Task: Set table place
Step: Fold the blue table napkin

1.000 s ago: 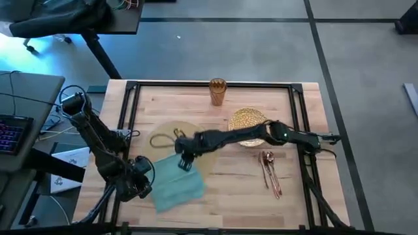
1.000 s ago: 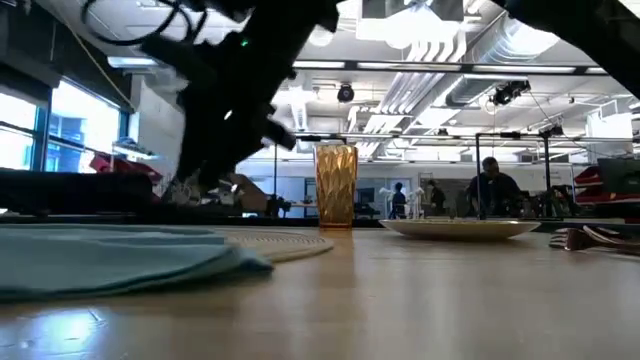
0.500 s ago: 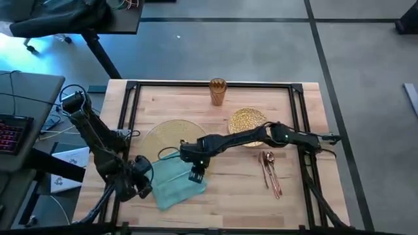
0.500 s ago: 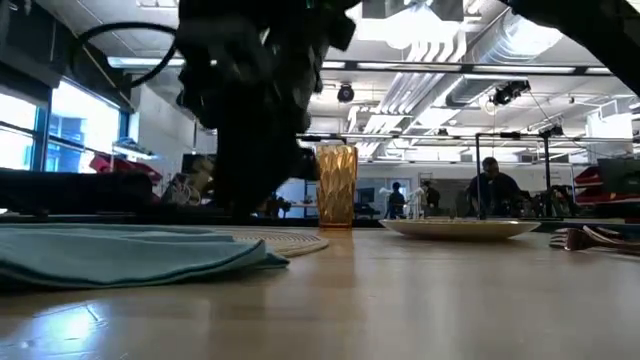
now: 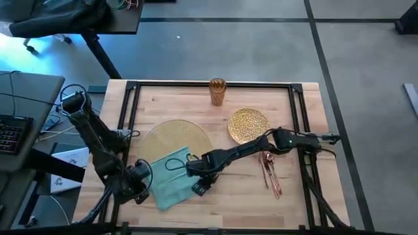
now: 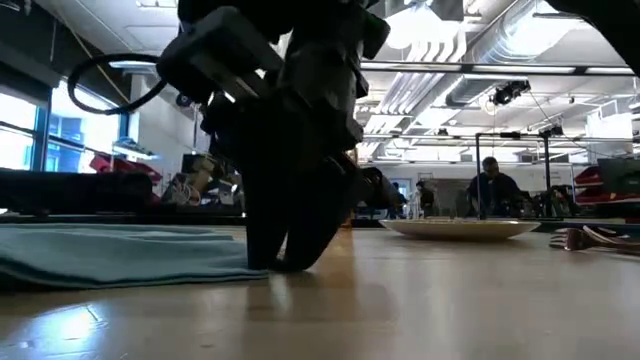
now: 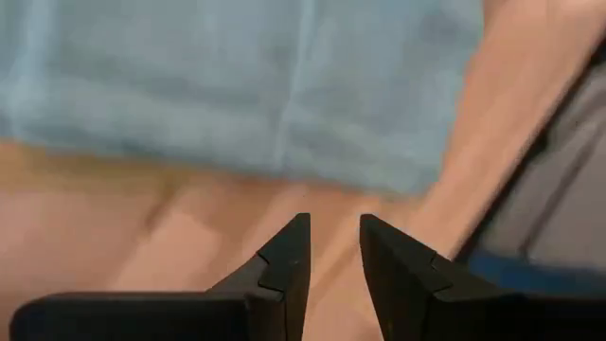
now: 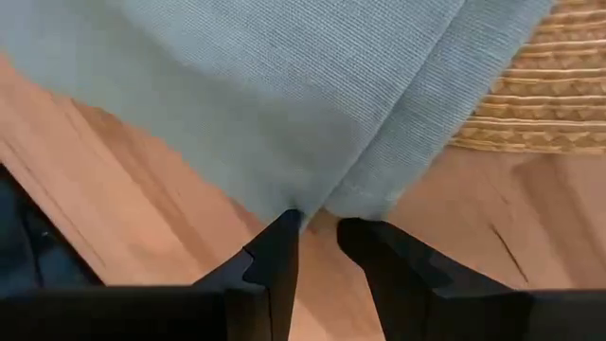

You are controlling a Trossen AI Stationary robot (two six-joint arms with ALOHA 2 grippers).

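- The teal cloth napkin [image 5: 173, 177] is lying on the light-wood butcher-block worktop [image 5: 228, 196], near-left, its far edge overlapping the round pale-gold woven placemat [image 5: 175, 138].
- The right hand [image 8: 317, 237] is pressing down at the napkin's right corner, fingers nearly closed and apparently pinching the folded edge.
- The left hand [image 7: 333, 242] is hovering just left of the napkin, slightly parted, gripping nothing.
- Being soft, light and limp, the napkin is probably best pinched at a corner.

no readable txt, labels or nos. anywhere.
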